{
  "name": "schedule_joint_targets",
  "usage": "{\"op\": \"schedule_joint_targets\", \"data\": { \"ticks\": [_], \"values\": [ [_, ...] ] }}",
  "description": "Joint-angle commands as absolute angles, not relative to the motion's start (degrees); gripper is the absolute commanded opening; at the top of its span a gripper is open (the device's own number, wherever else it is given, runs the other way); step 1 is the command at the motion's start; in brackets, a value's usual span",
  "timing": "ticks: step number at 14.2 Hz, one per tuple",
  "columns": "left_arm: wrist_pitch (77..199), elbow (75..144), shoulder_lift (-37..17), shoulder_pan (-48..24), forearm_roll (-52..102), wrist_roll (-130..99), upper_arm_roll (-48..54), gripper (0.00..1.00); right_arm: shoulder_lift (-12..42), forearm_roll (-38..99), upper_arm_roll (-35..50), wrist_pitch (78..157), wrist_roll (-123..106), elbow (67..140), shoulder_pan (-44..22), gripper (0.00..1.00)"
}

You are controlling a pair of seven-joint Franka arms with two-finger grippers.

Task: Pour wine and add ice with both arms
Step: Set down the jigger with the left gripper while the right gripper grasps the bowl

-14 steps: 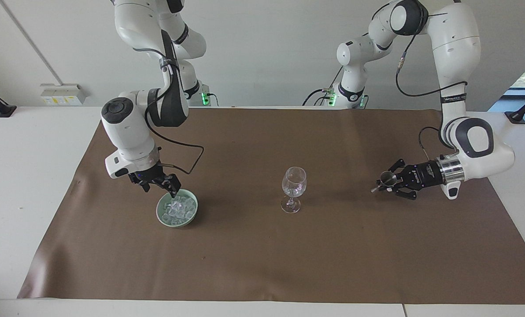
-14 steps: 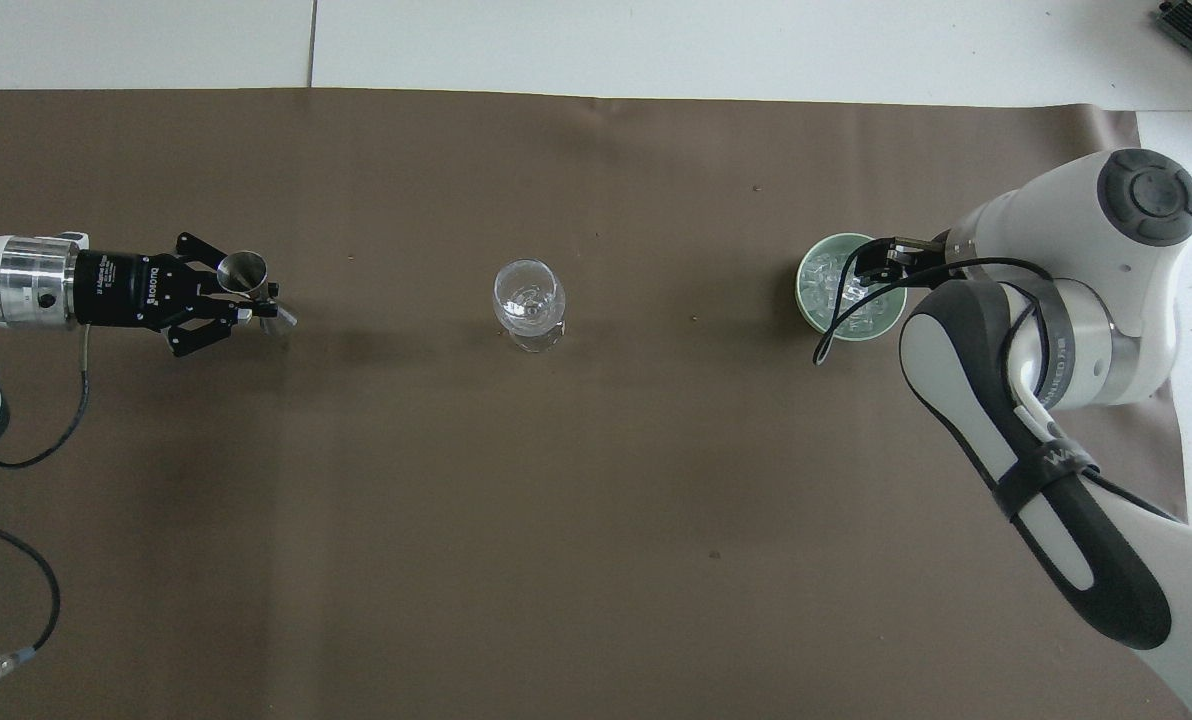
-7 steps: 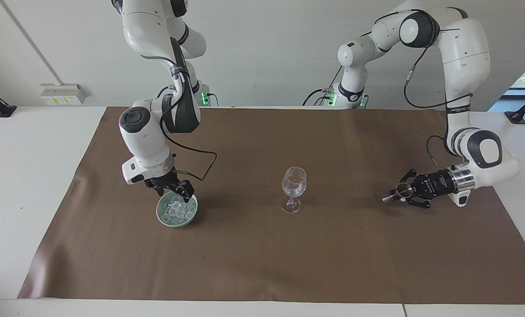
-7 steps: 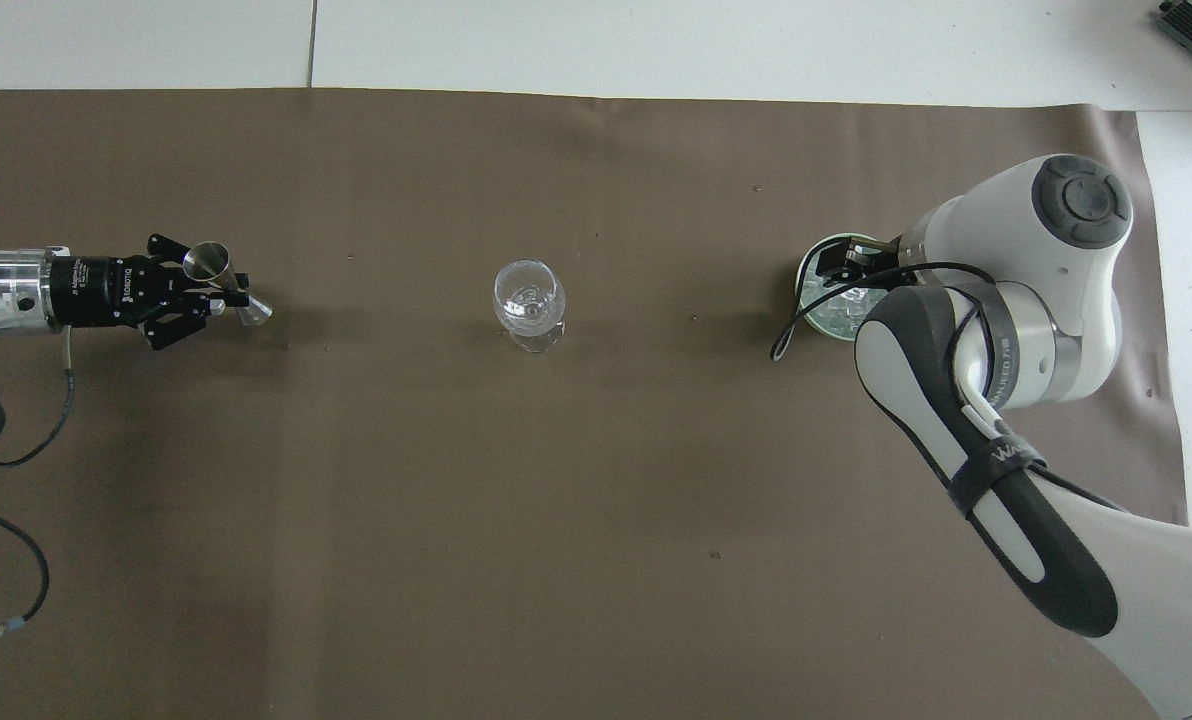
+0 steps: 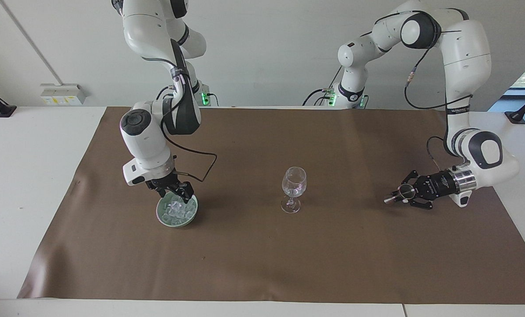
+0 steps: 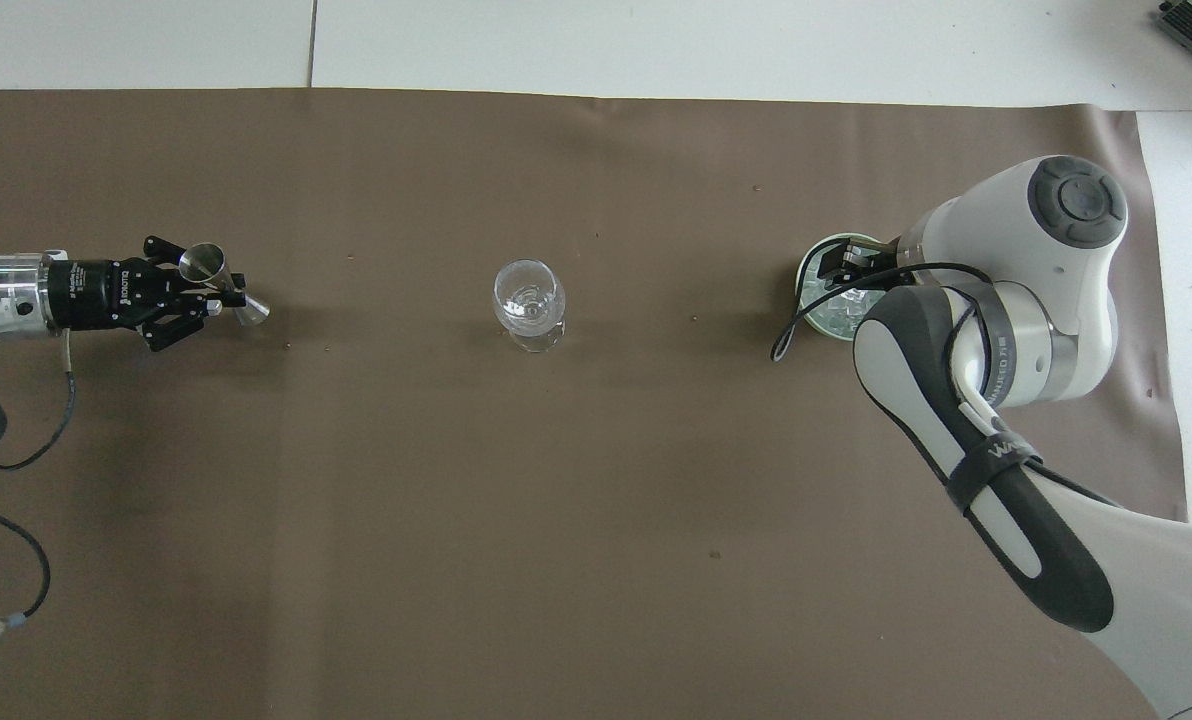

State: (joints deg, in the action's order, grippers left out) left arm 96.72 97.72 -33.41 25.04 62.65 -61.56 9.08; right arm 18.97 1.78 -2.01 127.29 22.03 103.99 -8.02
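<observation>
A clear stemmed glass (image 5: 293, 182) stands mid-mat; it also shows in the overhead view (image 6: 528, 298). A pale green bowl (image 5: 166, 219) holds the ice (image 5: 177, 212), several small clear cubes, toward the right arm's end; the bowl's rim (image 6: 804, 296) and some ice (image 6: 842, 316) show from above. My right gripper (image 5: 179, 194) (image 6: 840, 266) is open, tips down in the bowl at the ice. My left gripper (image 5: 398, 194) (image 6: 214, 290) is shut on a small metal jigger (image 5: 402, 190) (image 6: 202, 264), held tilted low over the mat toward the left arm's end.
A brown mat (image 5: 262, 264) covers most of the white table (image 5: 24, 176). The right arm's forearm (image 6: 996, 500) hangs over the mat on the robots' side of the bowl. A cable (image 6: 16, 440) trails from the left wrist.
My right gripper shifted slightly toward the glass and lowered into the bowl. My left gripper sank and drew back toward the left arm's end, still holding the jigger.
</observation>
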Motion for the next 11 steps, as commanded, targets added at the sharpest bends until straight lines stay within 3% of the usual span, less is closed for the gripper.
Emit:
{"op": "schedule_joint_targets", "data": {
  "ticks": [1,9,11],
  "values": [
    [97.91,98.96,-33.57,25.75,63.98,-59.24,9.58,0.0,20.3,2.99,-1.93,128.94,22.5,103.27,-8.0,0.81],
    [97.82,99.32,-35.77,27.07,63.72,-57.13,9.67,0.0,22.14,2.99,-1.93,131.56,22.5,103.36,-7.91,0.73],
    [97.47,99.14,-35.86,27.07,63.72,-57.13,9.67,0.0,22.15,2.99,-1.93,131.66,22.5,103.36,-7.91,0.67]
  ]
}}
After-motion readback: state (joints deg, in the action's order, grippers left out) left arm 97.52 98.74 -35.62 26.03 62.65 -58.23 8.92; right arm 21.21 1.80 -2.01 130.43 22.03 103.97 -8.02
